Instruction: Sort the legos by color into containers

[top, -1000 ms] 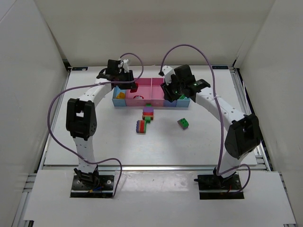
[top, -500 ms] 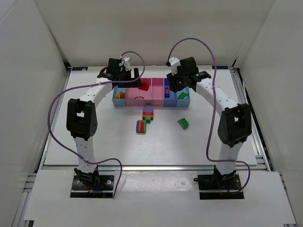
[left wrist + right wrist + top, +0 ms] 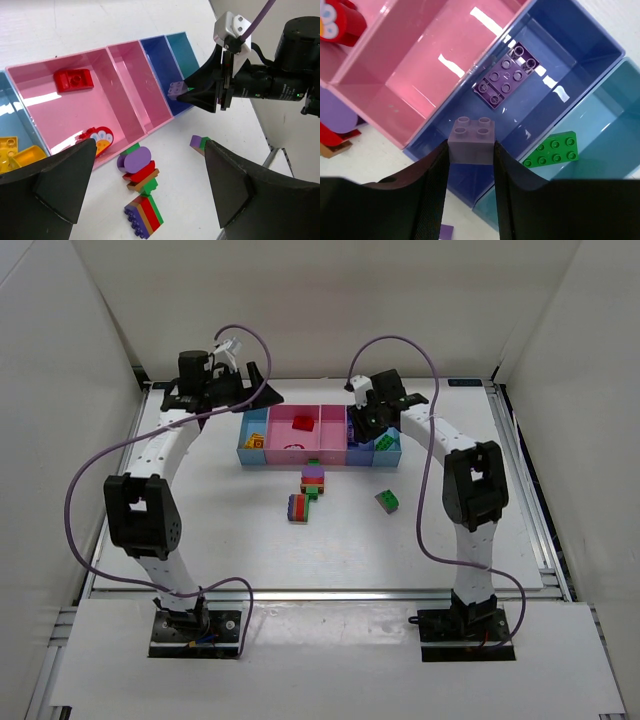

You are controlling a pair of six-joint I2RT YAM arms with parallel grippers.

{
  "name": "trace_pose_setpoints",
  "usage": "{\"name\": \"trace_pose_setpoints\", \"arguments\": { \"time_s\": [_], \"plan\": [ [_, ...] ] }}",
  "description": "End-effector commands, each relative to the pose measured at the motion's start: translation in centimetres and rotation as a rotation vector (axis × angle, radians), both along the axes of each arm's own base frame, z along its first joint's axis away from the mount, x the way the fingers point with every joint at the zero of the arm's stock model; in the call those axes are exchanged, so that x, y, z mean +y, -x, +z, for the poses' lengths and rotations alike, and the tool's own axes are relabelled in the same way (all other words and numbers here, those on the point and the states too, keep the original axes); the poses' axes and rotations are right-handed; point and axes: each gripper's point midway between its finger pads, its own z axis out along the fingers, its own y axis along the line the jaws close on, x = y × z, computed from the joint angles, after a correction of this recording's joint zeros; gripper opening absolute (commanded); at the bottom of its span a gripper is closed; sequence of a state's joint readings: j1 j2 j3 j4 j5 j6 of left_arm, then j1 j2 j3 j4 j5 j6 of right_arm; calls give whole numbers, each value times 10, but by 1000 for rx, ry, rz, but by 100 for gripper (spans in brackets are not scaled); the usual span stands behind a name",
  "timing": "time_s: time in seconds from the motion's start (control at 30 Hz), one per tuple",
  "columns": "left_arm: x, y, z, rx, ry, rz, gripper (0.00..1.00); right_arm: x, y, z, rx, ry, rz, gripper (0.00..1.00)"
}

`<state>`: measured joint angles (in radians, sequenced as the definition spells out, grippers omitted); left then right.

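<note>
We see the right pincer (image 3: pixel 470 150) clamped on a purple brick (image 3: pixel 471 134) hanging over the near edge of the dark blue bin (image 3: pixel 565 45), its purple plate (image 3: pixel 506 76) just beyond, while the left pincer (image 3: pixel 148 150) gapes empty, farther off.

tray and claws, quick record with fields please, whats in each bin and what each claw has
left blue bin: yellow bricks
first pink bin: red brick, red round piece
second pink bin: empty
dark blue bin: purple brick
right blue bin: green brick
left claw: open, empty
right claw: shut on pale purple brick above dark blue bin
table: brick stack, striped block, green-purple block
</note>
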<state>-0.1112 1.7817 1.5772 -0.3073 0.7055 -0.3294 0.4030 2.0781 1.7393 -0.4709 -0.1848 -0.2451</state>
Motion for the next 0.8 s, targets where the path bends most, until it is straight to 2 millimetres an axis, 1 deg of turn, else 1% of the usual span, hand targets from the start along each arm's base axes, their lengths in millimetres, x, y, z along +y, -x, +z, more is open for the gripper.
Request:
{"name": "trace_pose_setpoints", "arguments": {
  "time_s": [0.0,0.03,0.07,0.1,0.13,0.17,0.23,0.27,0.3,0.33,0.37,0.4,0.43,0.47,0.5,0.53,0.57,0.63,0.67,0.7,0.77],
  "plan": [
    [0,17,18,-6,81,-54,99,2,-19,18,-74,-11,10,18],
    [4,16,16,2,83,-47,99,2,-19,17,-73,-7,14,20],
    [6,16,12,21,84,-37,99,1,-20,17,-77,-2,14,39],
    [6,16,10,34,82,-34,99,1,-20,17,-80,3,17,50],
    [9,18,8,38,73,-42,99,0,-20,19,-89,6,15,56],
    [9,20,12,18,64,-47,99,-1,-20,21,-96,10,20,62],
    [10,21,11,6,56,-49,99,-3,-16,33,-122,13,33,68],
    [11,22,12,0,50,-45,100,-3,-8,29,-113,24,47,71],
    [11,24,10,3,50,-48,100,-4,-5,45,-146,21,49,71],
    [11,24,10,0,49,-47,99,-4,0,52,-159,13,57,72],
    [11,27,11,-5,53,-50,100,-4,9,51,-152,13,68,72],
    [10,29,10,-4,55,-53,99,-5,13,55,-157,12,71,71],
    [11,34,10,-5,54,-55,100,-6,24,74,-181,-4,83,71],
    [11,36,9,-4,52,-58,99,-10,35,69,-157,2,90,70],
    [12,37,9,-13,43,-56,99,-14,44,73,-156,2,92,68],
    [13,40,8,-8,34,-53,99,-20,59,91,-176,-8,101,67],
    [13,44,11,-18,28,-55,99,-27,77,78,-138,8,113,65],
    [17,47,8,-24,9,-43,99,-35,104,76,-114,8,133,63],
    [17,49,9,-29,4,-40,99,-44,124,77,-111,11,140,62],
    [18,50,8,-29,-1,-36,99,-46,136,74,-94,17,149,62],
    [19,51,6,-22,-3,-28,99,-56,168,56,-15,35,161,62]
  ]
}}
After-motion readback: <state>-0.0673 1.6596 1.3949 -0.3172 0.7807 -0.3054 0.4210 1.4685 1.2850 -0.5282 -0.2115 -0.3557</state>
